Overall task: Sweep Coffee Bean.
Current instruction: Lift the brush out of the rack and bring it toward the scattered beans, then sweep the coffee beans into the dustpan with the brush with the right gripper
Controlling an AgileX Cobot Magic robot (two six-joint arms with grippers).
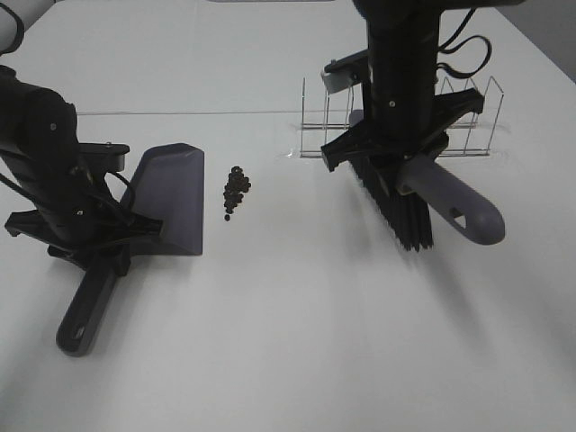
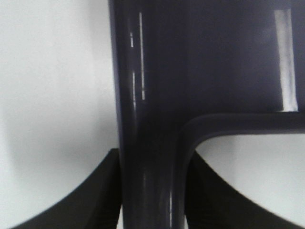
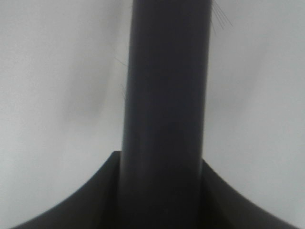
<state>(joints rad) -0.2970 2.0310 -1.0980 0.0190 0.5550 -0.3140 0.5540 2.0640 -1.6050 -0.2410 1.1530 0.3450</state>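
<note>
A small cluster of dark coffee beans lies on the white table, just right of the grey dustpan. My left gripper is shut on the dustpan's handle; the pan rests flat with its open edge toward the beans. My right gripper is shut on the grey handle of a brush with black bristles. The brush hangs above the table well to the right of the beans.
A wire rack stands at the back right, behind the right arm. The white table stretches out in front of both tools.
</note>
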